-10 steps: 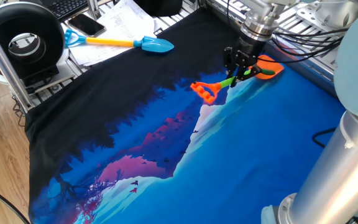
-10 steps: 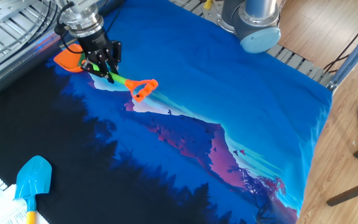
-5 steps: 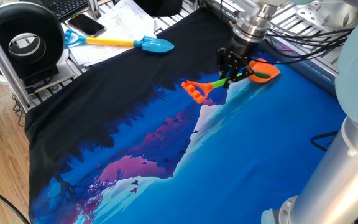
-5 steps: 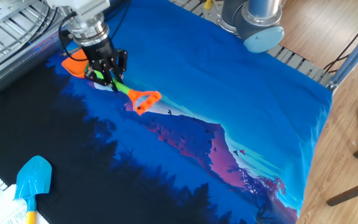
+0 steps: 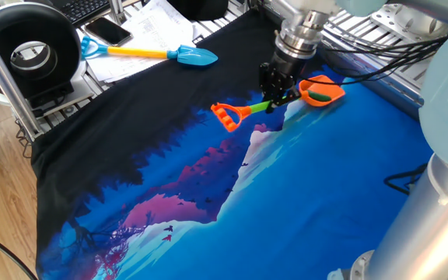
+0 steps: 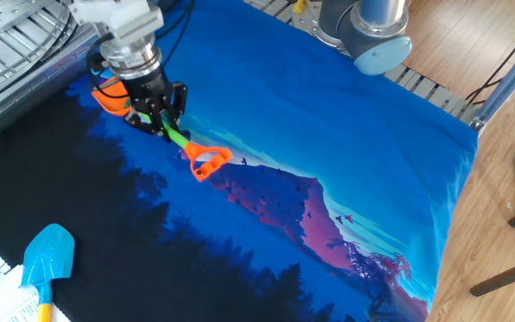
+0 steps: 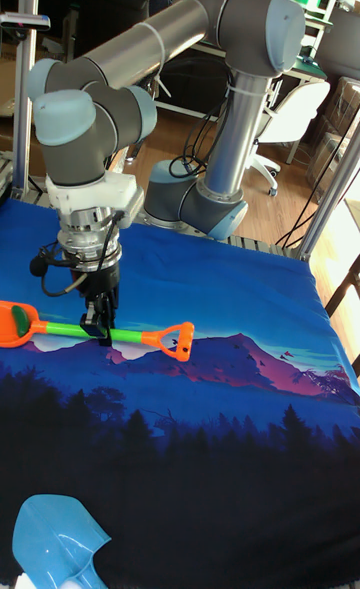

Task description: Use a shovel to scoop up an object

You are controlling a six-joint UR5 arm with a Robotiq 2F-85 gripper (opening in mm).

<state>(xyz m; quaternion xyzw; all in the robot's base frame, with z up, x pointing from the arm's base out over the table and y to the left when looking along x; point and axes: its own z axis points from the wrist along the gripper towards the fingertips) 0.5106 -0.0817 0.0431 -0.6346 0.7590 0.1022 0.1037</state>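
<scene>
The shovel has an orange blade (image 5: 321,92), a green shaft (image 5: 253,107) and an orange D-handle (image 5: 225,116). It lies low over the blue and black cloth. My gripper (image 5: 275,98) points down and is shut on the shaft, near its middle. The other fixed view shows the same grip (image 6: 161,123), with the blade (image 6: 107,94) behind the fingers and the handle (image 6: 208,162) in front. In the tall fixed view the shovel (image 7: 70,330) lies level. A small dark green spot (image 5: 327,97) on the blade may be the object; I cannot tell for sure.
A blue-bladed shovel with a yellow shaft (image 5: 193,56) lies on papers at the cloth's far edge, beside a phone (image 5: 107,31) and a black round device (image 5: 29,50). Metal racking (image 6: 16,45) borders the cloth behind the gripper. The arm's base (image 6: 365,27) stands at another edge.
The gripper has carried the shovel sideways across the cloth toward the black area. The handle end has swung further out, and the grip has stayed shut.
</scene>
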